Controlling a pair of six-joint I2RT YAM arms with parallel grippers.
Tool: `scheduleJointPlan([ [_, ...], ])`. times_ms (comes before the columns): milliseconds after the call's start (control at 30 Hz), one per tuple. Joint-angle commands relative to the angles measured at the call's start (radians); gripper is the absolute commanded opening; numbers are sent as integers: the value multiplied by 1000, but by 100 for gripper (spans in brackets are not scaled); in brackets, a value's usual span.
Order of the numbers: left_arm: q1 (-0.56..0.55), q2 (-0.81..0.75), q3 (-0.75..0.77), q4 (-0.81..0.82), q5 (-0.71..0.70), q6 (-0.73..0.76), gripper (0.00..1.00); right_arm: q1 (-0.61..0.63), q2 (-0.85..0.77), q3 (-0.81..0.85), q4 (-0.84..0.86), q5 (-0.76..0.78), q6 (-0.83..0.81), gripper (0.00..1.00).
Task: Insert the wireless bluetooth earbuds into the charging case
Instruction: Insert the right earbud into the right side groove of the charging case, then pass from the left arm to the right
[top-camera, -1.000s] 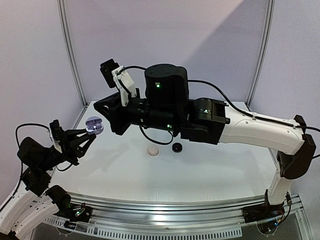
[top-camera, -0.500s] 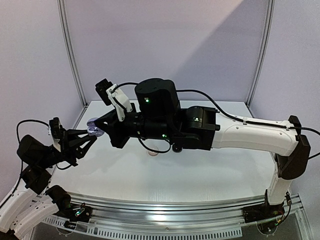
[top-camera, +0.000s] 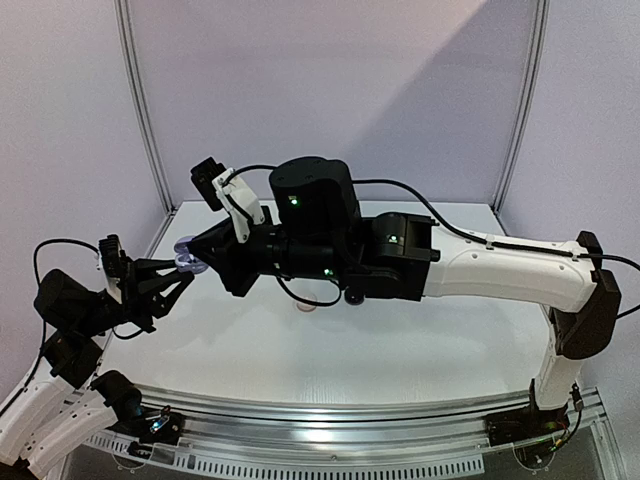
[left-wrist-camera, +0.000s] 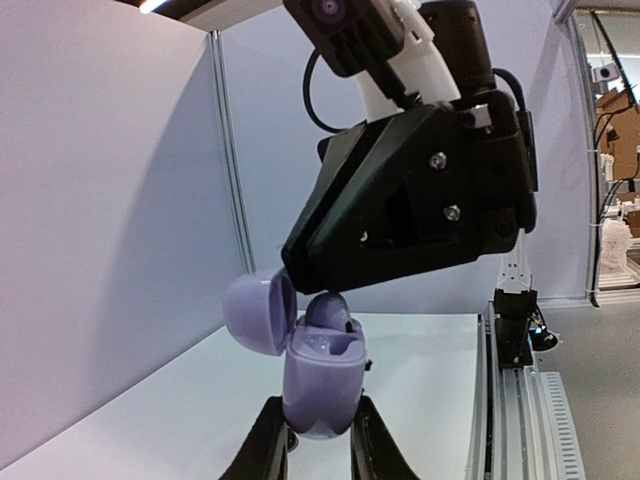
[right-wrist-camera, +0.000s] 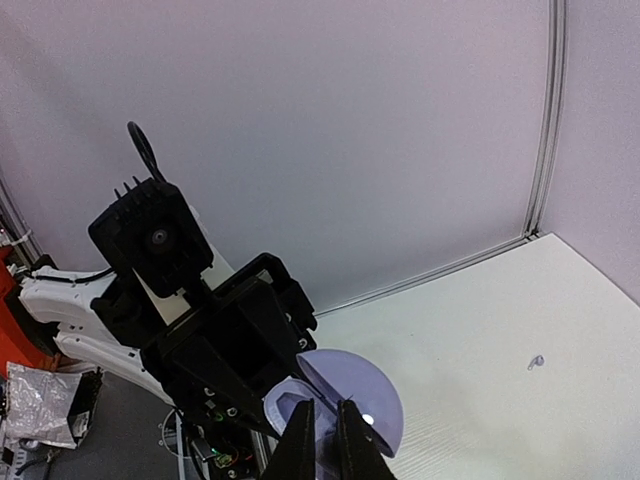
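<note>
Left pincer (left-wrist-camera: 318, 435) clamps the base of an upright lavender charging case (left-wrist-camera: 322, 375), lid open, above the desk (top-camera: 400, 350). A lavender earbud (left-wrist-camera: 326, 312) sits in its mouth. The right pincer (right-wrist-camera: 325, 445) is just above, its grip unclear.

Raised lavender plastic charging case (left-wrist-camera: 322, 385), mouth upward. Its round hinged lid (left-wrist-camera: 258, 312) walls one flank. The black right gripper (left-wrist-camera: 305, 278) crowds the space just above the mouth. The opposite flank lies open.

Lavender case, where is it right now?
In the left wrist view the case is gripped by the left pincer, lid open, above the table, just left of centre, under the right pincer.
</note>
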Motion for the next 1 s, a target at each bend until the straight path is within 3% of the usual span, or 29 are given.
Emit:
scheduleJointPlan([
  [0, -10, 2, 22, 0, -2, -24, 0, -5, -56, 38, 55, -17, -32, 11],
  [100, -8, 5, 23, 5, -9, -46, 0, -5, -99, 30, 107, -54, -28, 15],
  [167, -5, 11, 26, 18, -15, -68, 0, -8, -123, 9, 119, -91, -27, 24],
  [233, -1, 20, 33, 39, -32, -101, 0, -23, -153, -36, 117, -121, -17, 44],
  [267, 3, 28, 41, 53, -34, -123, 0, -38, -162, -60, 114, -147, -2, 63],
  [300, 7, 35, 51, 70, -31, -147, 0, -53, -172, -90, 120, -183, 32, 90],
  [333, 11, 44, 64, 89, -24, -171, 0, -68, -178, -121, 132, -209, 55, 98],
  [533, 20, 105, 146, 217, 32, -371, 0, -79, -182, -223, 226, -281, 51, 98],
  [667, 21, 143, 180, 282, 60, -477, 0, -78, -137, -170, 267, -341, 42, 87],
  [967, 20, 201, 209, 346, 65, -560, 0, -79, -52, -119, 428, -444, 94, 57],
])
